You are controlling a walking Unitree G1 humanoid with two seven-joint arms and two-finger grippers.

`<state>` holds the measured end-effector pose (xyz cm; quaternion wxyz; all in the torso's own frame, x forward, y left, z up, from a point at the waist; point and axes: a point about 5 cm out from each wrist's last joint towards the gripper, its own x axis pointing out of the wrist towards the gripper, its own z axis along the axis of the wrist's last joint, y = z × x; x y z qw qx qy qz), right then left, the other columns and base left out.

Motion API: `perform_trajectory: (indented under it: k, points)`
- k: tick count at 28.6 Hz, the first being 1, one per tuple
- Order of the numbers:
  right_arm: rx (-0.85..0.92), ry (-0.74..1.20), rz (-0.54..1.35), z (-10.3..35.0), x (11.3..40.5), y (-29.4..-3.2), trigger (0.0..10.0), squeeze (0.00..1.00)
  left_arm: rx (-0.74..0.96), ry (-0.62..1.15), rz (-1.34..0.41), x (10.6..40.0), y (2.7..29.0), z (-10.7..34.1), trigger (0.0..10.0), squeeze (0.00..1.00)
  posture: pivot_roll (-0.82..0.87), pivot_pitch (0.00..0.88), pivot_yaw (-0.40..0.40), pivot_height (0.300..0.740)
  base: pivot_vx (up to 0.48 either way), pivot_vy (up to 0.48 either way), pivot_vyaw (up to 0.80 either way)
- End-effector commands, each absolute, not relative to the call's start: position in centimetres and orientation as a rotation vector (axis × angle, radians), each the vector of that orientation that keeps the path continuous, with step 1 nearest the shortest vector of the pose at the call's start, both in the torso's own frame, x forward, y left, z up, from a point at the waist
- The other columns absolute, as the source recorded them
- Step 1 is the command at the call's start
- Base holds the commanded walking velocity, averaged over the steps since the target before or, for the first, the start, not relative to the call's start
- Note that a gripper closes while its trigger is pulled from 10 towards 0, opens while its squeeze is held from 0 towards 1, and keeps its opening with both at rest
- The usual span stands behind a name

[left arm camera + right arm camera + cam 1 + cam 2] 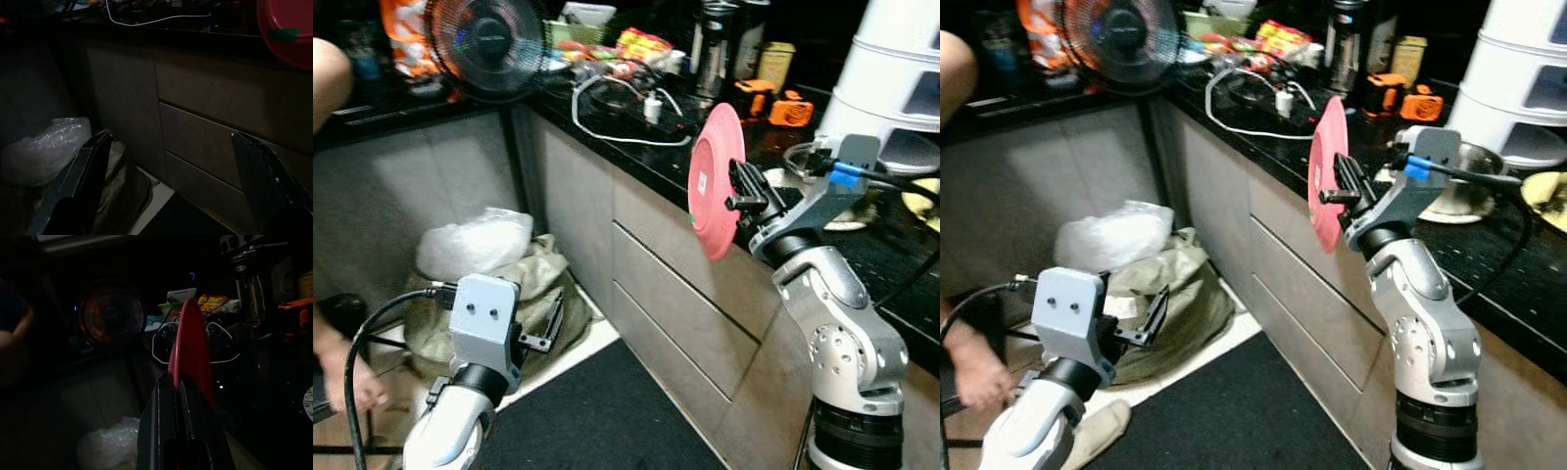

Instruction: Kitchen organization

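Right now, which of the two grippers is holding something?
The right gripper: its fingers clamp the pink plate on edge over the counter. The left gripper hangs open, at about counter height.

counter (656, 157) far end: crowded by fan (487, 44), white cable (607, 132), packets, kettle | near edge by pink plate (715, 181): bare strip | floor corner: plastic bag (475, 243) on sack blocks | black mat (607, 416): open
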<state>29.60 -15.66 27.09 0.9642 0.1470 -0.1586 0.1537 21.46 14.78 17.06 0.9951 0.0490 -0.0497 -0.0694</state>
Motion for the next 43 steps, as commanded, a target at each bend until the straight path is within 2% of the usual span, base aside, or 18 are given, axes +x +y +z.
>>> perform_trajectory:
  k: [1, 4, 11, 14, 16, 18, 26, 29, 32, 33, 39, 40, 43]
  points:
    - [0.339, -0.352, 0.339, 27.6, 29.4, -15.3, 10.0, 0.00, 0.094, -0.092, -0.147, 21.5, 14.8, 16.9, 10.0, 0.00, 0.07, 0.000, -0.028, 0.740, 0.000, 0.000, 0.00]
    - [0.488, -0.373, 0.353, 28.0, 29.5, -15.6, 10.0, 0.00, 0.092, -0.093, -0.148, 21.5, 14.8, 16.9, 10.0, 0.00, 0.07, 0.000, -0.029, 0.740, 0.000, 0.000, -0.80]
    - [0.693, -0.429, 0.382, 29.1, 29.4, -16.3, 10.0, 0.00, 0.090, -0.093, -0.152, 21.4, 14.7, 16.9, 10.0, 0.00, 0.07, 0.000, -0.029, 0.740, 0.000, 0.000, -0.80]
    - [0.882, -0.475, 0.409, 29.9, 29.3, -17.0, 10.0, 0.00, 0.088, -0.092, -0.155, 21.4, 14.7, 16.9, 10.0, 0.00, 0.07, 0.000, -0.029, 0.740, 0.000, 0.000, -0.80]
    - [0.920, -0.484, 0.408, 30.0, 29.3, -17.2, 10.0, 0.00, 0.088, -0.092, -0.156, 21.4, 14.7, 16.8, 10.0, 0.00, 0.07, 0.000, -0.029, 0.740, 0.000, 0.000, -0.80]
    - [1.065, -0.510, 0.374, 30.2, 29.6, -18.4, 10.0, 0.00, 0.086, -0.091, -0.159, 21.4, 14.7, 16.8, 10.0, 0.00, 0.07, 0.000, -0.027, 0.740, 0.000, 0.000, -0.80]
    - [1.155, -0.527, 0.338, 30.4, 29.8, -19.7, 10.0, 0.00, 0.084, -0.089, -0.163, 21.5, 14.7, 16.8, 10.0, 0.00, 0.07, 0.000, -0.027, 0.740, 0.000, 0.000, -0.80]
    - [1.055, -0.527, 0.292, 30.6, 30.0, -20.6, 10.0, 0.00, 0.084, -0.089, -0.163, 21.5, 14.7, 16.8, 10.0, 0.00, 0.07, 0.000, -0.027, 0.740, 0.000, 0.000, -0.80]
    - [0.905, -0.520, 0.280, 31.1, 30.3, -20.5, 10.0, 0.00, 0.085, -0.090, -0.162, 21.5, 14.7, 16.8, 10.0, 0.00, 0.07, 0.000, -0.026, 0.740, 0.000, 0.000, -0.80]
    - [0.905, -0.520, 0.280, 31.1, 30.3, -20.5, 10.0, 0.00, 0.085, -0.090, -0.162, 21.5, 14.7, 16.8, 10.0, 0.00, 0.07, 0.000, -0.026, 0.740, 0.000, 0.000, -0.80]
    - [0.342, -0.427, 0.238, 30.7, 31.7, -17.1, 10.0, 0.00, 0.102, -0.098, -0.165, 21.7, 14.7, 17.0, 10.0, 0.00, 0.07, 0.000, -0.027, 0.740, 0.000, 0.000, -0.80]
    - [0.342, -0.427, 0.238, 30.7, 31.7, -17.1, 10.0, 0.00, 0.102, -0.098, -0.165, 21.7, 14.7, 17.0, 10.0, 0.00, 0.07, 0.000, -0.027, 0.740, 0.000, 0.000, -0.80]
    - [0.191, -0.390, 0.266, 29.6, 32.0, -14.6, 10.0, 0.00, 0.091, -0.123, -0.129, 22.1, 15.1, 17.7, 10.0, 0.00, 0.07, 0.000, -0.031, 0.740, 0.000, 0.000, -0.80]
